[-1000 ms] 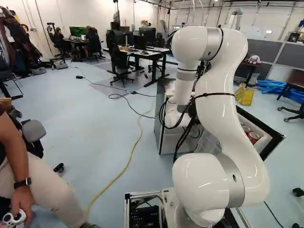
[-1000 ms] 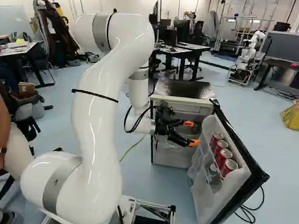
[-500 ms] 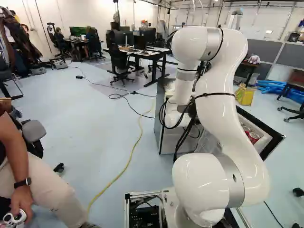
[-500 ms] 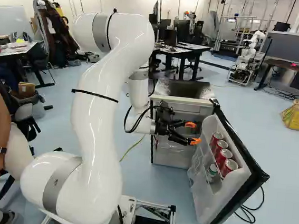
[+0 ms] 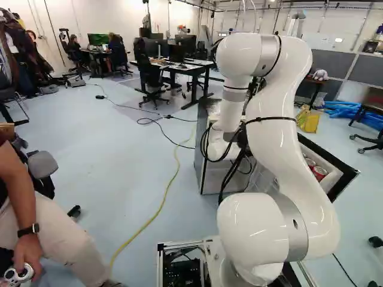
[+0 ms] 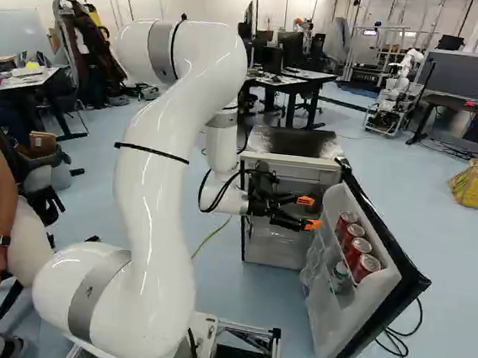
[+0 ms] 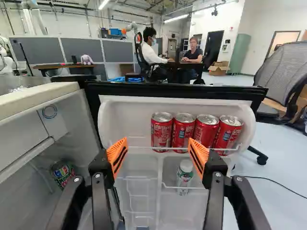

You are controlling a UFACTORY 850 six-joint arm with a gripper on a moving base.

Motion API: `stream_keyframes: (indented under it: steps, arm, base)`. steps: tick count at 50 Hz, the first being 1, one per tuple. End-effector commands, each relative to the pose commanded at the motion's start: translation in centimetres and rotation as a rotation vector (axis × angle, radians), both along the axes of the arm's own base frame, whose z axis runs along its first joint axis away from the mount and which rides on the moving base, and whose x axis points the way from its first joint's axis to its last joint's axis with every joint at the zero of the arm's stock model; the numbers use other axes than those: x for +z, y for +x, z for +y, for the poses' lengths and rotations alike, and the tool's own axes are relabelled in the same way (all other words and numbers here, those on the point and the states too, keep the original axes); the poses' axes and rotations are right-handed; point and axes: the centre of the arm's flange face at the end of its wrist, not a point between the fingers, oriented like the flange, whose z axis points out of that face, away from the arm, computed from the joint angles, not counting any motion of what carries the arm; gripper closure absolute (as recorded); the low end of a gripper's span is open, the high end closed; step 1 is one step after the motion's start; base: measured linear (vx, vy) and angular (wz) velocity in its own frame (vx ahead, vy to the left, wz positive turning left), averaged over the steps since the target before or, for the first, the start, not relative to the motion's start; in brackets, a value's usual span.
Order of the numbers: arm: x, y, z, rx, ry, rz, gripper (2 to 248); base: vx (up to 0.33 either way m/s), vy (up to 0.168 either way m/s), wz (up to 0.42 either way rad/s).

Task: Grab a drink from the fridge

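In the right base view my gripper stands in front of the small fridge, short of its swung-out door. Seen from the wrist, the gripper is open, nothing between its orange pads. Beyond the tips, several red cans, one of them the leftmost can, stand upright in a row on the door's upper shelf. Lower in the door is a green-and-white container with a pale top. Beside one finger, inside the fridge body, lies a dark multicoloured can, tilted.
Another robot stands far back. A person's arm and leg are close at the left of the left base view. A yellow cable runs over the floor. An office chair is beyond the door; a yellow bag lies farther off.
The gripper's fingers have drawn somewhat closer together, with a gap still between them. The arm and base show no visible movement, and the cans and door stay where they were.
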Motion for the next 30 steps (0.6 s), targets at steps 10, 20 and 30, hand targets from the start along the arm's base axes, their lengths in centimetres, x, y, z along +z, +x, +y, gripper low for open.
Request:
stream_keyframes:
  steps: [10,20,30]
  arm:
    - [0.0,0.0,0.0,0.0,0.0,0.0,68]
    - [0.0,0.0,0.0,0.0,0.0,0.0,86]
    - [-0.01,0.0,0.0,0.0,0.001,0.0,84]
  base:
    - [0.0,0.0,0.0]
    - [0.0,0.0,0.0]
    - [0.0,0.0,0.0]
